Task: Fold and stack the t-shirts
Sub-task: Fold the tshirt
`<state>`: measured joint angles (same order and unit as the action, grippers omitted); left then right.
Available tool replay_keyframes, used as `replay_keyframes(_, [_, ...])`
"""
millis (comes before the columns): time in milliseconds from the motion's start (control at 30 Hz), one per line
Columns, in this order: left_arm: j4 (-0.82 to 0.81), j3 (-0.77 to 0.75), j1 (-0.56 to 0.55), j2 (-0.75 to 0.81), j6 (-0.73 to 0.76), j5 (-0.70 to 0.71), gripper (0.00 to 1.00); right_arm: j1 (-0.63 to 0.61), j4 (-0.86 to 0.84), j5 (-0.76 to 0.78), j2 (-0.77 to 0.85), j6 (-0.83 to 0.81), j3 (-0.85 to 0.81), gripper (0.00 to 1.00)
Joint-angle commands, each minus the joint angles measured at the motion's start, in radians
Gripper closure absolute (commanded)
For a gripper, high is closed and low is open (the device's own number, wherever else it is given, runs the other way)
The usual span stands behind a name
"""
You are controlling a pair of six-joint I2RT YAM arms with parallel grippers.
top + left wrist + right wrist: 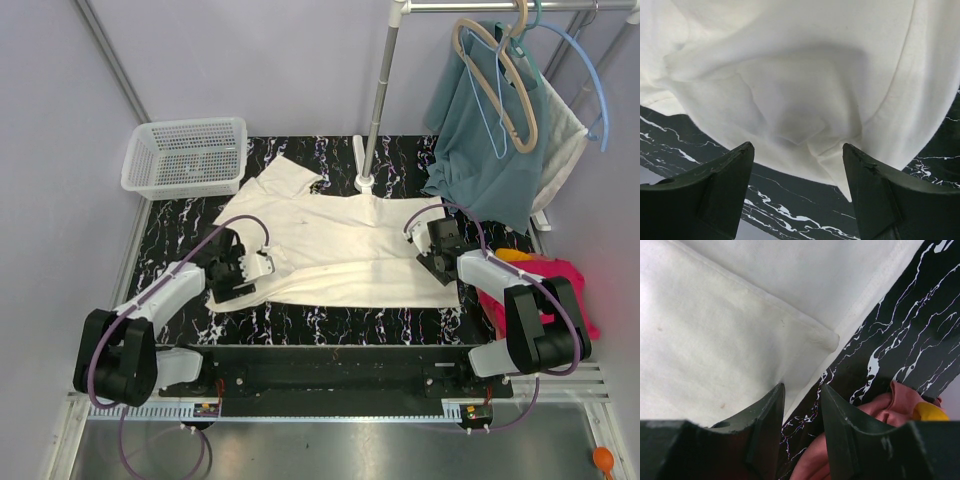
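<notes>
The large cream cotton t-shirt (340,245) lies spread flat on the black, white-veined marble bench (175,225), between the two end effectors. The left end effector (797,150) has its jaws wide apart and empty, and the shirt's rumpled edge lies just ahead of its fingertips. The right end effector (802,387) shows a narrow gap with nothing clamped. The shirt's hemmed corner lies just ahead of it. The crumpled magenta-pink t-shirt (890,407) lies close on its outer side, an orange t-shirt (512,255) against it.

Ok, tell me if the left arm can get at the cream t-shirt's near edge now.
Probably yes: the left arm has its jaws open right at the edge of the cream t-shirt, with nothing between.
</notes>
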<state>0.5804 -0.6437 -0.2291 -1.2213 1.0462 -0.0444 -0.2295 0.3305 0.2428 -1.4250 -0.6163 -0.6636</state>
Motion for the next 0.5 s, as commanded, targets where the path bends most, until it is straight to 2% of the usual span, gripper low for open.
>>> replay_keyframes(0, [-0.068, 0.030, -0.003, -0.065, 0.017, 0.041, 0.23, -0.019, 0.105, -0.082, -0.032, 0.004, 0.016, 0.54])
replay_keyframes(233, [-0.088, 0.072, -0.006, -0.116, 0.046, 0.092, 0.23, -0.025, 0.108, -0.079, -0.031, -0.034, 0.041, 0.54])
replay_keyframes(467, [-0.060, 0.151, -0.022, -0.038, 0.070, 0.152, 0.23, -0.037, 0.154, -0.057, 0.018, -0.088, 0.097, 0.54])
